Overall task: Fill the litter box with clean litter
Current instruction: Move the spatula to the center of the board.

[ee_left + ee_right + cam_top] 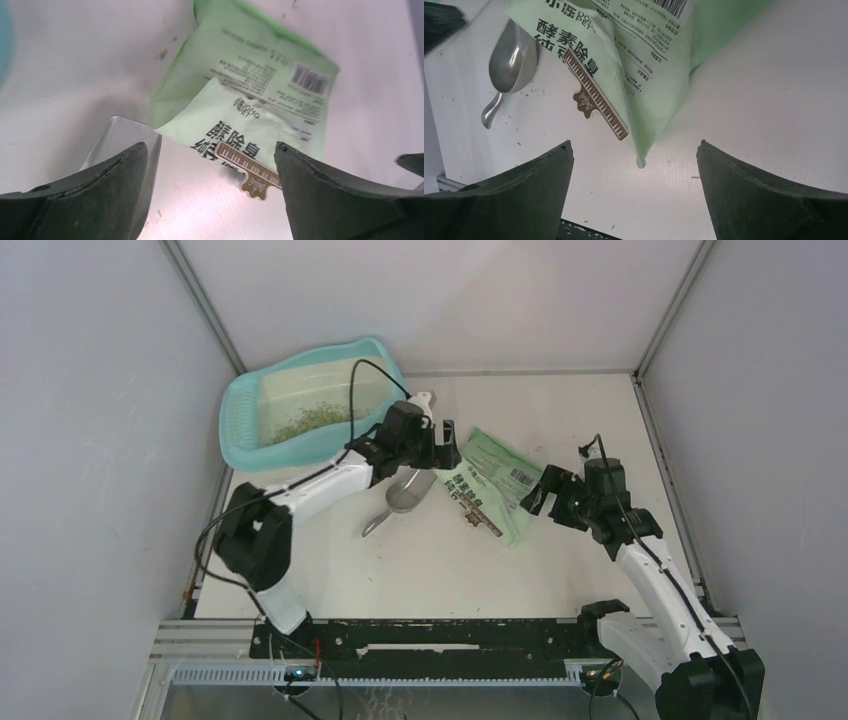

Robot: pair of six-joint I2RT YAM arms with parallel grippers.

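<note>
The light turquoise litter box (238, 432) stands at the back left, with a patch of pale green litter (308, 421) on its cream floor. My left gripper (447, 447) hovers open just right of the box, over the grey metal scoop (402, 496) and the edge of the flat green bag (500, 483). In the left wrist view the gripper (210, 150) holds nothing; the scoop (122, 137) lies under its left finger and the bag (250, 85) lies ahead. My right gripper (634, 147) is open and empty, just short of the bag's corner (640, 161).
The scoop (511, 55) lies on the white table left of the bag (639, 60). Loose crumbs dot the table around it. Grey walls close in on both sides. A sliver of the litter box (4, 45) shows at the left wrist view's edge.
</note>
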